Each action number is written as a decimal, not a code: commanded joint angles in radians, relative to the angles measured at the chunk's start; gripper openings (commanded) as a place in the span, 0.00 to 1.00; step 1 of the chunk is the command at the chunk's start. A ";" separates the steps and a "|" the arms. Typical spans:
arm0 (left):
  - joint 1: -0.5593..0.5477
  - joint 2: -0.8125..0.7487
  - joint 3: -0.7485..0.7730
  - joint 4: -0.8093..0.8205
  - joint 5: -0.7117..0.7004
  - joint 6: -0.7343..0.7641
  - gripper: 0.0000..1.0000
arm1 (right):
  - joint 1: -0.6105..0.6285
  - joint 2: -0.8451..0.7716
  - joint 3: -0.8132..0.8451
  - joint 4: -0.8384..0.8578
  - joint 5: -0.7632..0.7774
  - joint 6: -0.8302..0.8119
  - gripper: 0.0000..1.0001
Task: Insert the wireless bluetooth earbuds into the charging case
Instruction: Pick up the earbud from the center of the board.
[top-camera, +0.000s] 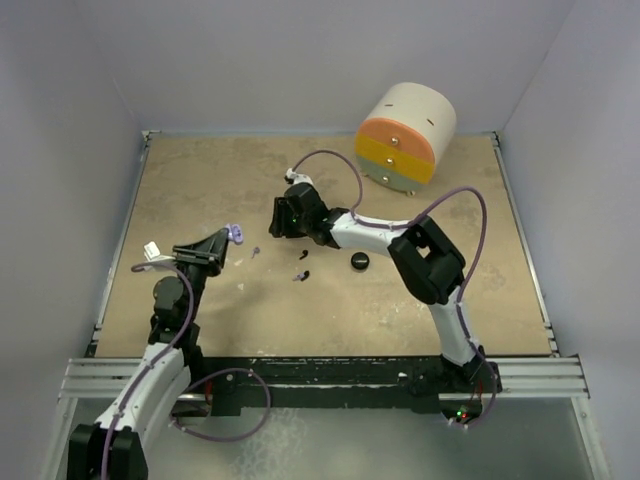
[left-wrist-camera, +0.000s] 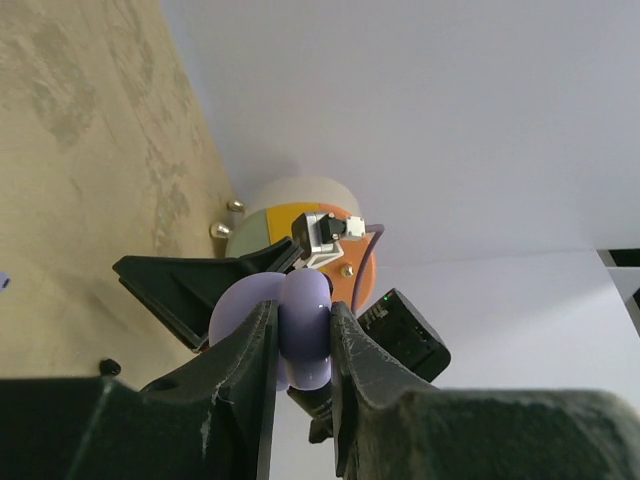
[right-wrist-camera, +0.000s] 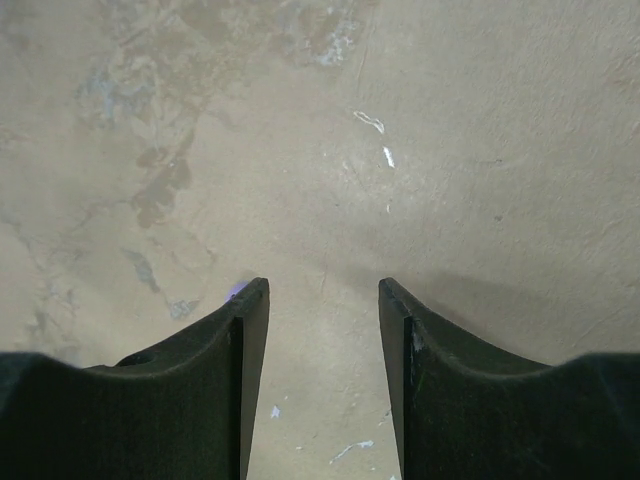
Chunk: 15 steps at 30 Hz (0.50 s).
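My left gripper (top-camera: 228, 240) is shut on a lavender, rounded charging case (left-wrist-camera: 305, 320), held off the table at the left; it shows as a small lavender blob (top-camera: 236, 234) in the top view. Tiny earbuds lie on the tan table between the arms: a lavender one (top-camera: 255, 251), a black one (top-camera: 301, 257) and another dark piece (top-camera: 300, 275). My right gripper (right-wrist-camera: 323, 290) stands open and empty, pointing down at bare table further back (top-camera: 283, 215). A lavender sliver (right-wrist-camera: 236, 291) peeks out beside its left fingertip.
A black round puck (top-camera: 359, 261) lies right of the earbuds, under the right arm's forearm. A cream drum with orange, yellow and green drawer fronts (top-camera: 405, 135) lies at the back right. White walls enclose the table (top-camera: 480, 230).
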<state>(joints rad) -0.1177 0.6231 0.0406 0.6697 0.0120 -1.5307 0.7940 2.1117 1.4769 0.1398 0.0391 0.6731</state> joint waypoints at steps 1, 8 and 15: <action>0.009 -0.115 -0.005 -0.220 -0.096 0.015 0.00 | 0.034 0.011 0.109 -0.083 0.116 -0.023 0.50; 0.009 -0.297 0.028 -0.435 -0.163 0.046 0.00 | 0.100 0.076 0.189 -0.150 0.185 0.002 0.50; 0.008 -0.465 0.087 -0.683 -0.245 0.056 0.00 | 0.157 0.143 0.297 -0.245 0.245 0.039 0.51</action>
<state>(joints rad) -0.1177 0.2440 0.0563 0.1696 -0.1501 -1.4868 0.9207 2.2398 1.7107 -0.0299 0.2161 0.6823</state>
